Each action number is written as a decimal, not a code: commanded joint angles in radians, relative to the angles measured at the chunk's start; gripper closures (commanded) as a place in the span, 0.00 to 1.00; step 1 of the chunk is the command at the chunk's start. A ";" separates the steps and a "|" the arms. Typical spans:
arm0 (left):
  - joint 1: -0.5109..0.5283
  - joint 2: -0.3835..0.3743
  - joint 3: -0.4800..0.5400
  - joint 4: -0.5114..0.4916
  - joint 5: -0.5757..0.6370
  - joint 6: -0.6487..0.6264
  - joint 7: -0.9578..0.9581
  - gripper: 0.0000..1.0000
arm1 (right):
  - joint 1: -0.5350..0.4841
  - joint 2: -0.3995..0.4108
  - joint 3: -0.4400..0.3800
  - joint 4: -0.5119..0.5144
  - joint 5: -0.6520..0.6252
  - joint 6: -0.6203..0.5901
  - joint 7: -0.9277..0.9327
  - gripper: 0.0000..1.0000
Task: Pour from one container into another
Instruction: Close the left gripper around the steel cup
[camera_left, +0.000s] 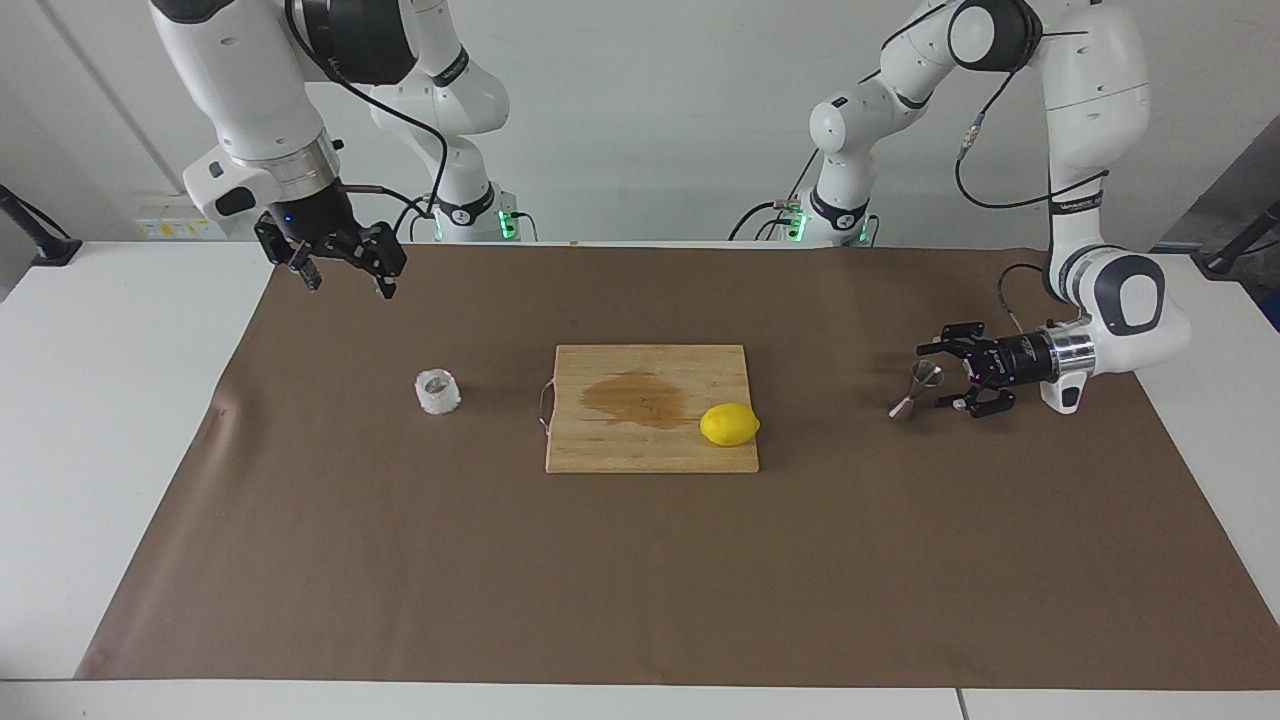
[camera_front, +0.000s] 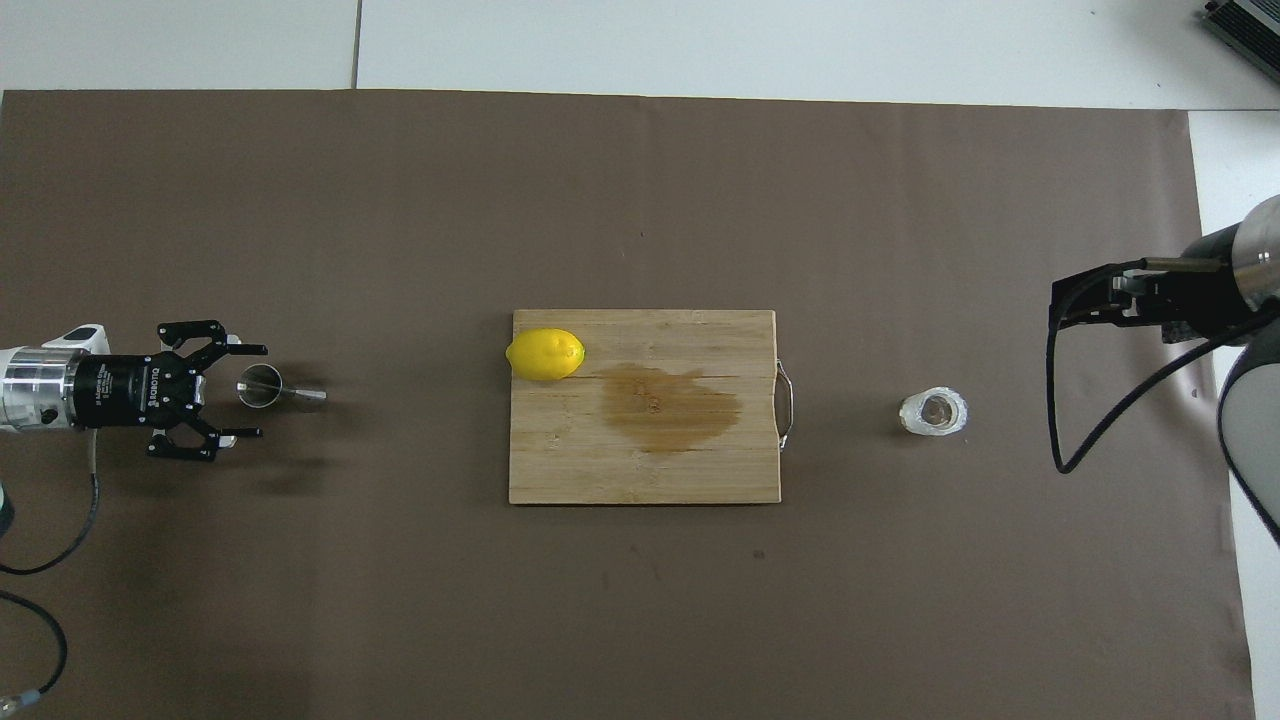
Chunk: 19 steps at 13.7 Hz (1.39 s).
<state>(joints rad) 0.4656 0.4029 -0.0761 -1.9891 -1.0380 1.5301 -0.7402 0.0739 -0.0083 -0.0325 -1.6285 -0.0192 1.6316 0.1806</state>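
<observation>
Left gripper (camera_left: 945, 378) low at the jigger (camera_left: 917, 390), fingers spread either side, lined up to grab; right gripper (camera_left: 345, 268) waits high, fingers apart; white cup (camera_left: 438, 392) sits untouched on the bench (camera_left: 120, 420) beside the board (camera_left: 650, 450).

Shiny steel jigger (camera_left: 918, 389), rough frosty white cup (camera_left: 438, 392), wooden board (camera_left: 650, 455).

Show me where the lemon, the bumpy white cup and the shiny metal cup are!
lemon (camera_left: 729, 424), facing view, middle of its yellow skin.
bumpy white cup (camera_left: 438, 392), facing view, its frosty outer wall.
steel jigger (camera_front: 262, 385), overhead view, its upper cone's round mouth.
</observation>
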 joint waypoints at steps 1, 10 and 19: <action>-0.005 -0.001 0.001 -0.020 -0.019 0.015 0.034 0.00 | -0.013 -0.022 0.005 -0.020 0.025 -0.006 -0.030 0.00; -0.001 -0.001 -0.010 -0.034 -0.022 -0.004 0.090 0.00 | -0.013 -0.022 0.005 -0.020 0.025 -0.006 -0.030 0.00; 0.013 -0.001 -0.022 -0.037 -0.027 -0.016 0.090 0.00 | -0.013 -0.022 0.005 -0.020 0.025 -0.006 -0.030 0.00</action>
<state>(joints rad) 0.4662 0.4050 -0.0968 -2.0107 -1.0455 1.5257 -0.6662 0.0739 -0.0083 -0.0325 -1.6285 -0.0192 1.6316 0.1806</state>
